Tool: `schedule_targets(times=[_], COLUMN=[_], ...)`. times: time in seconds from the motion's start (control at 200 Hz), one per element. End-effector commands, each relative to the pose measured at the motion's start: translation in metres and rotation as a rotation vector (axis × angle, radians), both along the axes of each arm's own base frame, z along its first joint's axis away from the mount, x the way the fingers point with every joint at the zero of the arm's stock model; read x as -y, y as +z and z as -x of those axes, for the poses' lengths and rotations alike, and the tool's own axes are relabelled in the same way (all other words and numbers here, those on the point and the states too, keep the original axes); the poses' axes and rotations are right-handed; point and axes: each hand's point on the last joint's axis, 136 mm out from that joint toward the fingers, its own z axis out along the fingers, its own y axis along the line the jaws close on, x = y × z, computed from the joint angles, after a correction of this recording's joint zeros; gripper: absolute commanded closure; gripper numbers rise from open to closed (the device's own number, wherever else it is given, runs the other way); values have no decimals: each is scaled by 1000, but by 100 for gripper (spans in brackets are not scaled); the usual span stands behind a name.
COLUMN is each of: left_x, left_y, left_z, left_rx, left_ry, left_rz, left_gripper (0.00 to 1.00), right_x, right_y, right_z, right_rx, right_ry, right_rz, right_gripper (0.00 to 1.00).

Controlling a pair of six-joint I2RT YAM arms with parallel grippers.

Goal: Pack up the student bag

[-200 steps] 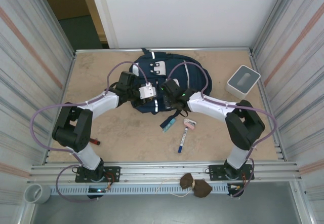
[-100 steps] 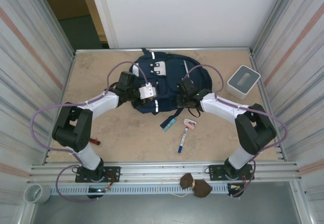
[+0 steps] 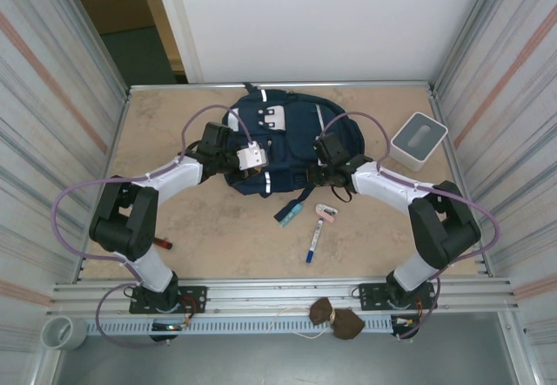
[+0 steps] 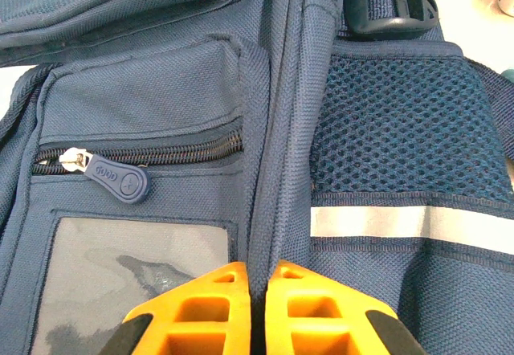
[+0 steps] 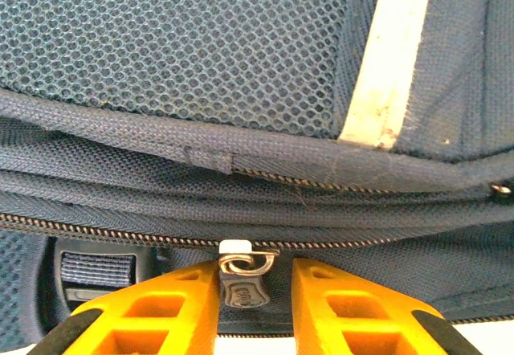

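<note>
The student bag [image 3: 291, 137], navy with pale stripes, lies at the back middle of the table. My left gripper [image 3: 252, 158] rests on its left half. In the left wrist view the orange fingers [image 4: 217, 307] are shut on a raised seam of the bag [image 4: 161, 106], beside a zipped pocket. My right gripper [image 3: 318, 176] is at the bag's near right edge. In the right wrist view its jaws [image 5: 255, 271] stand apart, with a small zipper pull [image 5: 245, 283] between them on the bag [image 5: 201, 50]. The pull lies against the left finger and clear of the right one.
A grey-white box [image 3: 418, 139] stands at the back right. In front of the bag lie a teal-blue object [image 3: 290, 212], a pink and white item [image 3: 325, 212] and a blue pen [image 3: 312, 244]. A small red thing [image 3: 163, 244] sits near the left arm.
My right arm has swung to the right along the bag's near edge, and its jaws have parted around the zipper pull. The left arm has stayed put.
</note>
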Motion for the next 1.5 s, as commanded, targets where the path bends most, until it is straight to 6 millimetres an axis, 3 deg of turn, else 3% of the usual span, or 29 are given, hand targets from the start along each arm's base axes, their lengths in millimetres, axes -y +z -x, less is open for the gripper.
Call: schedule_targets(times=[0.0,0.331,0.797,1.217,1.373,1.493], left_x=[2,4,5,1,-15,-34], left_y=[21,20,19,15,16,19], left_z=[3,6,6,5,-4,-17], left_rx=[23,20,21,21,45,76], left_ry=[-14,-21,-21,-15,24,88], left_rz=[42,38,33,18,9,7], left_gripper=[100,100,100,100,100,100], right_x=[12,18,9,14,38,59], right_y=[3,9,0,14,16,7], right_z=[-7,-11,-17,-10,-2,3], right_rx=[49,129,193,226,187,117], right_ry=[-19,-79,-141,-127,-144,-159], right_rz=[155,428,531,418,312,182], right_gripper=[71,64,78,99,100,100])
